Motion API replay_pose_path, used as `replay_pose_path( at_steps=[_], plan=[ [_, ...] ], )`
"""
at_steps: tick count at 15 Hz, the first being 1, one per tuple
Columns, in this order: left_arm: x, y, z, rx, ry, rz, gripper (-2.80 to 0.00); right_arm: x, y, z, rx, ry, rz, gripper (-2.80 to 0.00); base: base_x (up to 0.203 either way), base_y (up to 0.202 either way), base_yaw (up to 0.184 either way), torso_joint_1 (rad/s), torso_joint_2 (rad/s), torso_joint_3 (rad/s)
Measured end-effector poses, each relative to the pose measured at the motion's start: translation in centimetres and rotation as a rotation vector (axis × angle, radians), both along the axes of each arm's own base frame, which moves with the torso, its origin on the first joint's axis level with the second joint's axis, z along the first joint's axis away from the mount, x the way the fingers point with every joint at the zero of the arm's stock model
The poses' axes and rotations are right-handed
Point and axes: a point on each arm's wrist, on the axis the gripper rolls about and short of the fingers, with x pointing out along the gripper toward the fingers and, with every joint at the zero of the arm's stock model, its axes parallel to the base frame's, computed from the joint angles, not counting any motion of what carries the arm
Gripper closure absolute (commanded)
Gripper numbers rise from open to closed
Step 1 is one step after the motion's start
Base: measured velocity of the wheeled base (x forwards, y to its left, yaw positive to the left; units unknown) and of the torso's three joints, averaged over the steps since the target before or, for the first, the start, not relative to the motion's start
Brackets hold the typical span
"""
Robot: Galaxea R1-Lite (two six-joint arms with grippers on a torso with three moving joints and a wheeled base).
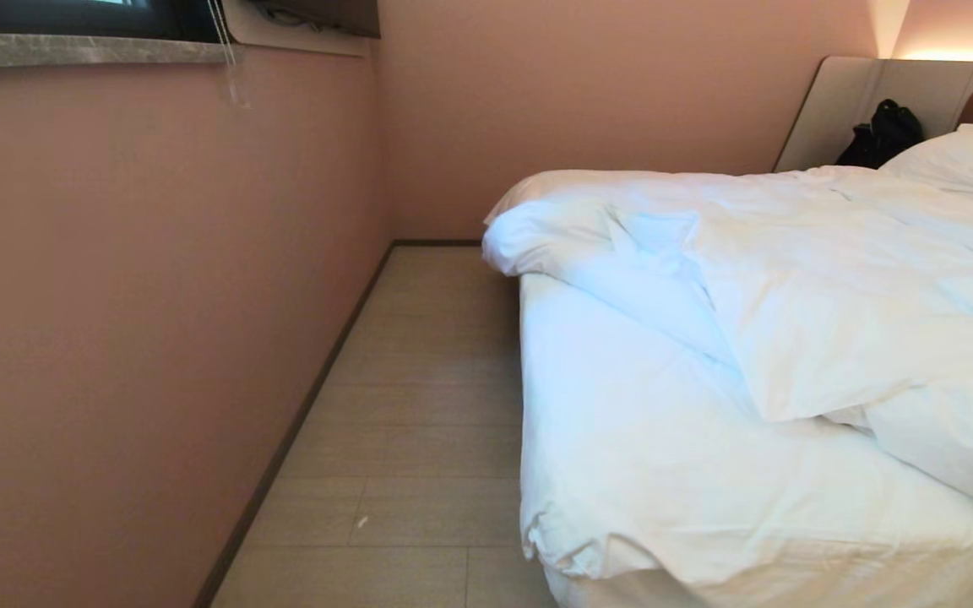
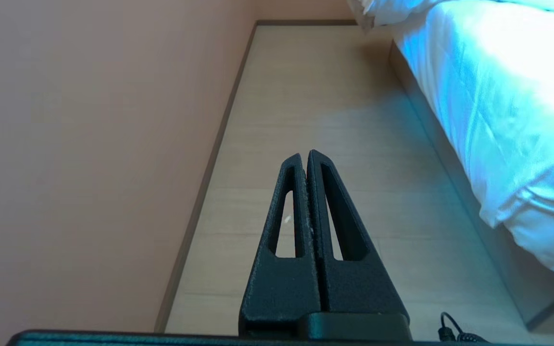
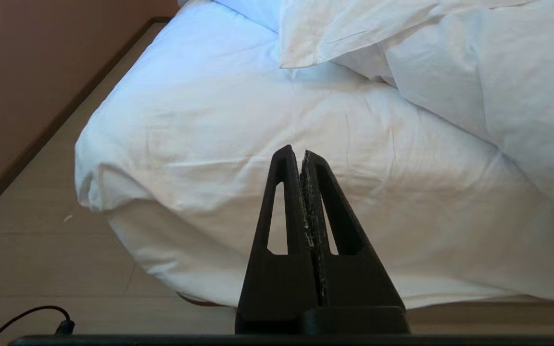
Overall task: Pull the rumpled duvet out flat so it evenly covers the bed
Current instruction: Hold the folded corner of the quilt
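Clearly, the duvet is seen rumpled and folded back on itself across the far and right part of the bed, with one puffy corner bulging over the bed's left edge toward the floor. The near left portion of the bed is left uncovered by the fold, and only flatter white fabric is shown there, its corner bunched at the near end. A white pillow is seen at the head, against the padded headboard, and a black bag is propped beside it. A pink wall is found along the narrow strip of floor on the left. The left gripper is held above that floor, beside the bed's edge, its fingers pressed together on nothing. The right gripper is held over the near corner of the bed, likewise closed and empty.
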Motion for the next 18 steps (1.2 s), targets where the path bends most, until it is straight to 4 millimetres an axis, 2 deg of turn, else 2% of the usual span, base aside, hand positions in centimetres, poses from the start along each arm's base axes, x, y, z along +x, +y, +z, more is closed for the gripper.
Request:
replay_pose_path(
  at_steps=[18],
  plan=[
    [-0.01, 0.0, 0.03, 0.003, -0.001, 0.001, 0.0, 0.0, 0.0, -0.01, 0.0, 0.001, 0.0, 0.0, 0.003, 0.0, 0.0, 0.001, 0.0, 0.0]
  ],
)
